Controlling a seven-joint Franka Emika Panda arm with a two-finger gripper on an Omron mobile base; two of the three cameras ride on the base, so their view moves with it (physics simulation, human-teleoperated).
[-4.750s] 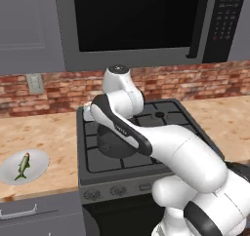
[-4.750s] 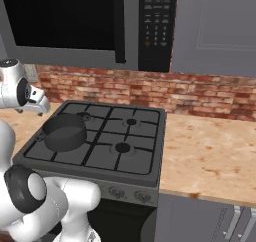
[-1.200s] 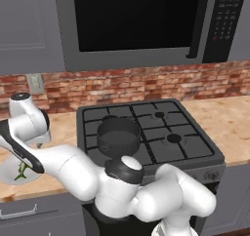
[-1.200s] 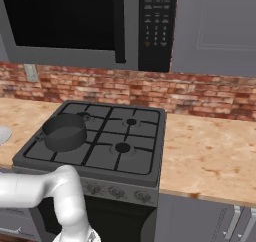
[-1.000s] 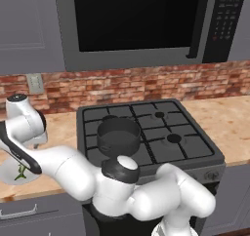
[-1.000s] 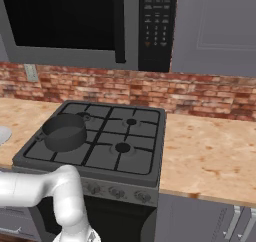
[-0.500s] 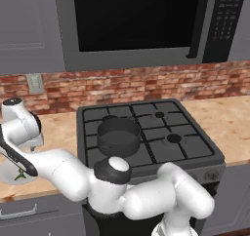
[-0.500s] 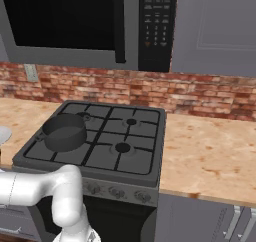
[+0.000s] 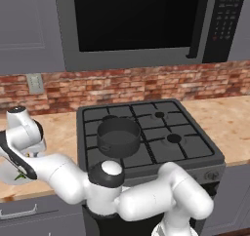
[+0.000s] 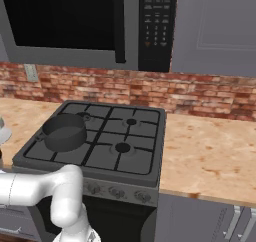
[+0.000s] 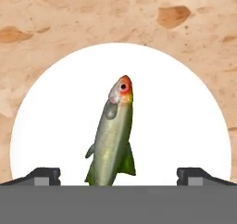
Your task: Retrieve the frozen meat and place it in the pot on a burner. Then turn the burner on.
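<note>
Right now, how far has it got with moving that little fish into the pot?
Nothing looks finished yet. The fish lies on the white plate, with the open hand poised over it, fingertips on either side. The pot waits empty on the stove. Left: grasping, carrying, dropping it in, turning on the burner.

1. A home kitchen, rendered rather than filmed.
2. A black gas stove (image 10: 100, 146) with four burners and a row of knobs along its front edge sits between wood-look counters (image 10: 210, 161).
3. A black microwave (image 9: 141, 20) hangs above the stove, with grey cabinets (image 10: 215, 26) beside it.
4. A red brick backsplash (image 9: 146, 84) runs along the counter's back edge, bearing a wall outlet (image 9: 35, 83).
</note>
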